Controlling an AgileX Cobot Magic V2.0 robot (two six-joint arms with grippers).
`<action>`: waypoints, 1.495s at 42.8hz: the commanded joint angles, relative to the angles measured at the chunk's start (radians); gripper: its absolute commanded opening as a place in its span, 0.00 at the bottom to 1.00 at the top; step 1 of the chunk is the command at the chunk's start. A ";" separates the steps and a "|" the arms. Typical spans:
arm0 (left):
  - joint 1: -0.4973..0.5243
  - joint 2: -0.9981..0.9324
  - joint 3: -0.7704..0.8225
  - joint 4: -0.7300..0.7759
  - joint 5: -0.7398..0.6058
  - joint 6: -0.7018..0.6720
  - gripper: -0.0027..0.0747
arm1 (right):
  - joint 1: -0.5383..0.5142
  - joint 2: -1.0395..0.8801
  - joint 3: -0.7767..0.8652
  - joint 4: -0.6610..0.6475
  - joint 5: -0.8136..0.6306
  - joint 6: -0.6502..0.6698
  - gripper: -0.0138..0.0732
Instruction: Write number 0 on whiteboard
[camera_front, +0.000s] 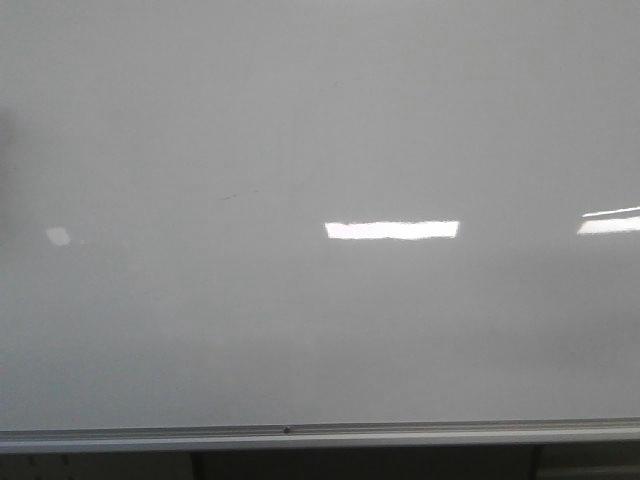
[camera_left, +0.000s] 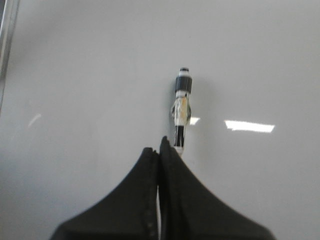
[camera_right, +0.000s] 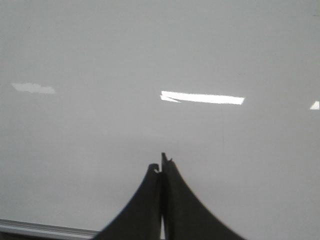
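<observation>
Clamping a marker between closed black fingers, the left gripper points it at the whiteboard, the pen's dark tip end away from the fingers and its clear-and-black barrel lying over the glossy surface. The right gripper has its fingers pressed together with nothing between them, facing the same board above the silver rail. In the front view the whiteboard bears only bright light reflections and a faint smudge; no drawn 0 shows on it.
</observation>
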 joint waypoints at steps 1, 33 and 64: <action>0.000 -0.018 0.018 0.009 -0.227 -0.005 0.01 | 0.002 -0.014 -0.070 -0.007 -0.087 -0.003 0.08; 0.000 0.378 -0.422 0.092 0.110 -0.001 0.01 | 0.003 0.431 -0.536 0.022 0.093 -0.003 0.08; -0.002 0.519 -0.430 0.051 0.038 -0.001 0.86 | 0.003 0.431 -0.536 0.022 0.085 -0.003 0.86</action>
